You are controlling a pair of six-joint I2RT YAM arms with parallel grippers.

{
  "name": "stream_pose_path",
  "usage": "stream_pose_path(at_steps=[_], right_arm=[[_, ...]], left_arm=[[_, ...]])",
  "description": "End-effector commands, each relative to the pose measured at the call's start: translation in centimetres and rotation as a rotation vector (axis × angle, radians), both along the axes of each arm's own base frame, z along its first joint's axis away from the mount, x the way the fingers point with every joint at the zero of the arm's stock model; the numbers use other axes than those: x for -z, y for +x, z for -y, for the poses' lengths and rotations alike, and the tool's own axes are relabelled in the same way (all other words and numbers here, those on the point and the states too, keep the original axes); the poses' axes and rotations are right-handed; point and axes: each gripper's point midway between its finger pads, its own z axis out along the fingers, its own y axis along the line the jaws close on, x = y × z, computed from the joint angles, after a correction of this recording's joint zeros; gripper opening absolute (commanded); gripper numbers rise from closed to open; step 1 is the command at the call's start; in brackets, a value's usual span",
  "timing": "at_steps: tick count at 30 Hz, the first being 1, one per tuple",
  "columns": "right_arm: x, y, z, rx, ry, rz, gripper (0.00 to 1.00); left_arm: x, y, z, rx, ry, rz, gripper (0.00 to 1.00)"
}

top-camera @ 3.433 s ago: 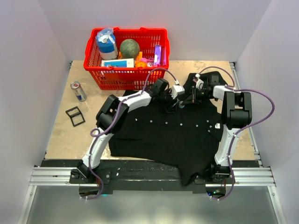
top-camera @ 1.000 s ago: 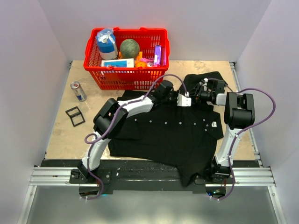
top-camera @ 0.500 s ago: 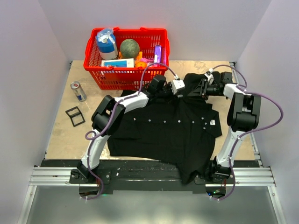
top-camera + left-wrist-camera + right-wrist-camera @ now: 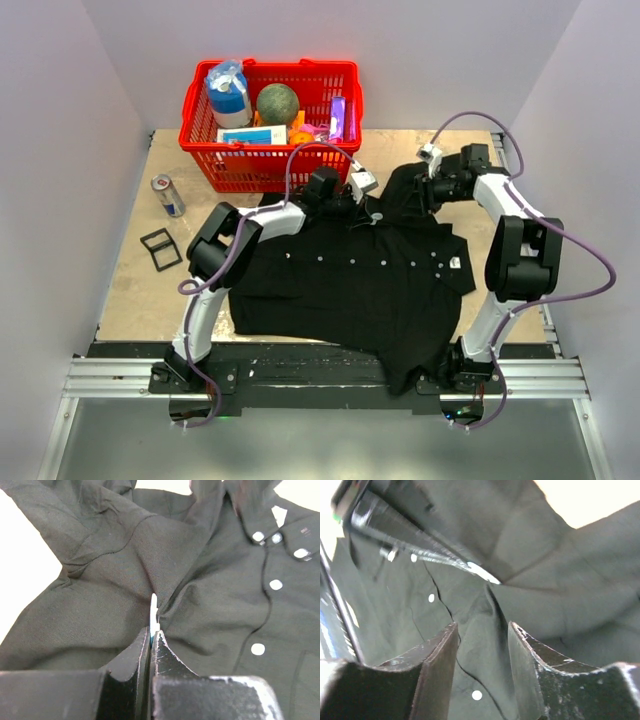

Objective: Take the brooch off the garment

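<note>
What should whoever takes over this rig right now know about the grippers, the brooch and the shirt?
Left gripper: shut on the brooch, seen edge-on, at the collar end of the black shirt.
Right gripper: its fingers are part open and empty, above the shirt.
Shirt: spread out in front of the arms, with its far end bunched up between the two grippers.
Done: the brooch is grasped.
Left: the fabric creases converge on the brooch, so it looks attached. It probably needs pulling free while the shirt is held back.
</note>
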Motion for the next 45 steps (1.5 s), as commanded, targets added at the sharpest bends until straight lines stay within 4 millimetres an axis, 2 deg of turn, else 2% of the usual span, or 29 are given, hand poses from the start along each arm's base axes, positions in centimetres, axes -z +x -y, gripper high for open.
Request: stream_pose_path(at_steps=[1,11,13,14,16,21,23,26,33,35,40,45], right_arm=[[-0.8,-1.0,-0.8,-0.189,-0.123,0.2,0.49],[0.6,0.2,-2.5,-0.302,-0.113,0.219,0.5],[0.9,-0.6,-2.6,-0.328,-0.098,0.185,0.5],[1.2,-1.2,-3.9,-0.384,-0.1,0.197,0.5],[1.8,-2.5,-4.7,-0.434,-0.111,0.189,0.51],[2.8,-3.9,-6.0,-0.489,-0.111,0.168,0.53],[3.3,-4.1,-6.2,-0.519,-0.123,0.165,0.52],[4.1,-3.7,-6.1,-0.522,-0.138,0.163,0.52],[5.3,-3.2,-6.2,-0.551,-0.16,0.145,0.49],[5.5,-3.2,-6.3,-0.551,-0.162,0.139,0.48],[5.4,-3.0,-6.3,-0.53,-0.163,0.121,0.47],[5.5,-2.6,-6.5,-0.506,-0.175,0.121,0.45]], left_arm=[[-4.8,-0.7,0.3,0.038,-0.138,-0.021,0.0],[-3.4,-3.2,-0.1,0.073,-0.174,-0.166,0.0],[-3.2,-3.4,-0.4,0.06,-0.17,-0.179,0.0],[-2.9,-3.6,-0.6,0.05,-0.162,-0.197,0.0],[-2.5,-3.5,-1.0,0.029,-0.15,-0.215,0.0],[-1.9,-4.2,-1.3,0.029,-0.167,-0.282,0.0],[-1.3,-4.5,-1.4,0.02,-0.179,-0.339,0.0],[-1.5,-5.0,-1.4,0.046,-0.217,-0.366,0.0],[-1.0,-5.1,-1.5,0.051,-0.198,-0.362,0.0],[-0.4,-4.8,-1.6,0.039,-0.182,-0.356,0.11],[0.6,-4.5,-1.5,0.03,-0.164,-0.365,0.14],[1.3,-4.5,-1.3,0.04,-0.16,-0.388,0.27]])
